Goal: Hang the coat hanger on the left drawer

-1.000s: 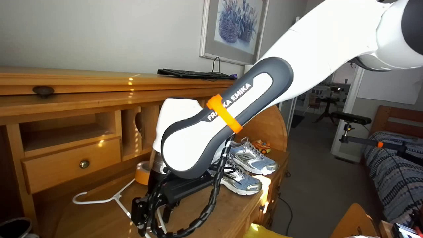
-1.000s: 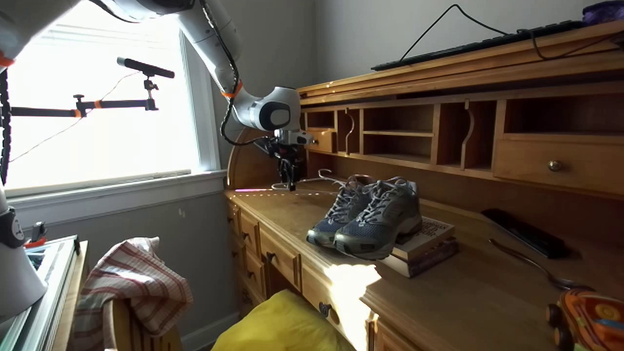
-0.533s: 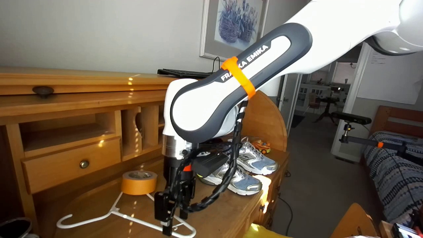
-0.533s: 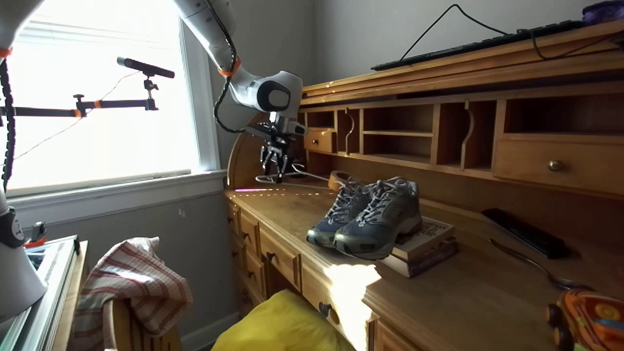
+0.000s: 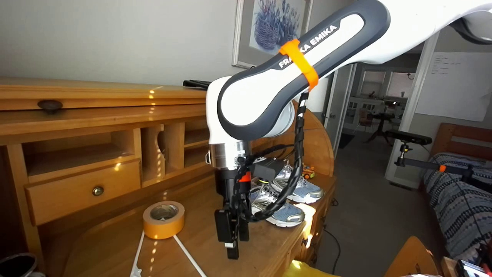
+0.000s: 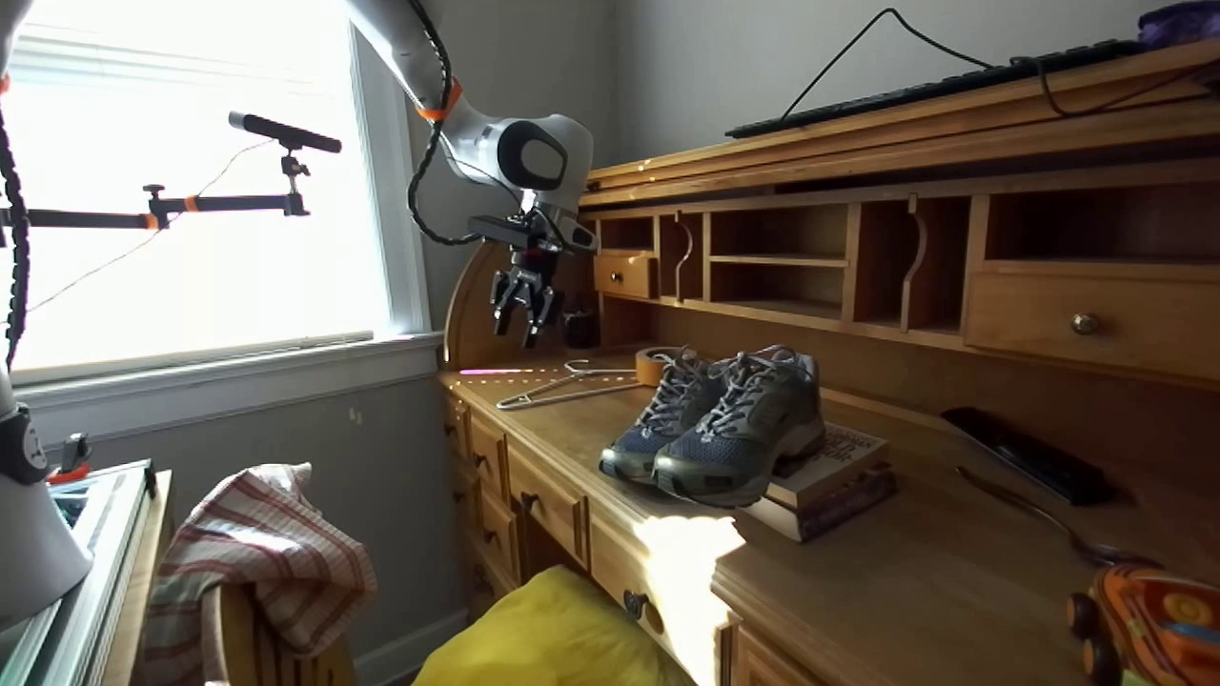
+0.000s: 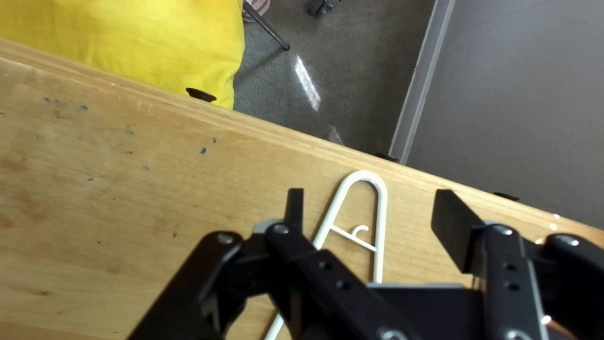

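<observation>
My gripper stands open above the desk, nothing between its fingers. Below it in the wrist view lies the white coat hanger, one rounded end near the desk's front edge and part of it hidden by the gripper. An exterior view has the hanger flat on the desktop, apart from the raised gripper. Elsewhere its hook is cut off by the frame, with two bars showing. The closed left drawer has a round knob; it also appears as the far small drawer.
An orange tape roll covers the hanger's far corner; whether it rests on it I cannot tell. Sneakers stand mid-desk by stacked books. A dark cup is behind the gripper. Cubbyholes line the back.
The gripper has risen and swung away from the tape roll. The hanger, tilted up around the fingers before, has come off them and dropped flat on the desk.
</observation>
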Available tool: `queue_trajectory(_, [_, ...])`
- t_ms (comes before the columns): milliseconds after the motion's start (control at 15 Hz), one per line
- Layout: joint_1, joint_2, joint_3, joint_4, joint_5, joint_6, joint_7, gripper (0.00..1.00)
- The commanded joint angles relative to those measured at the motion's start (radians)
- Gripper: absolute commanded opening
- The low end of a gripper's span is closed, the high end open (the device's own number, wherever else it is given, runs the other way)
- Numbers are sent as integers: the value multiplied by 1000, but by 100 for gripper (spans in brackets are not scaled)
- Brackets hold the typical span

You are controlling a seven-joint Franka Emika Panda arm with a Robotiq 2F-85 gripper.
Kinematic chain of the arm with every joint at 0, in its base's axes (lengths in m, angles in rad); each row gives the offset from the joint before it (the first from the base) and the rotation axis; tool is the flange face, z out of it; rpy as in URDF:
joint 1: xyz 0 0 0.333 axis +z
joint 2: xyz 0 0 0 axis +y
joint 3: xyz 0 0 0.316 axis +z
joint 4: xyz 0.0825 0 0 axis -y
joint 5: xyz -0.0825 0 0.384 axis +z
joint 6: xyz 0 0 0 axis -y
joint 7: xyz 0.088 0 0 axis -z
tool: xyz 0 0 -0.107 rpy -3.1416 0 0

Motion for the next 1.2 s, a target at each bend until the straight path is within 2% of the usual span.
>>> queue_trajectory(0, [29,-35,-49,-54,-82,92,18,94])
queue_trajectory(133, [51,-10,-85,-41,-164,197,68,100])
queue_trajectory(533, [114,85,-214,3,-375,458,281,100])
queue_trajectory(733, [156,161,-300,51,-426,609,421,100])
queue_trajectory(933, [206,233,-389,105,-426,747,541,100])
queue_trajectory(1067, [228,275,-422,144,-387,788,576,100])
queue_trajectory(1133, [201,215,-391,84,-379,754,495,100])
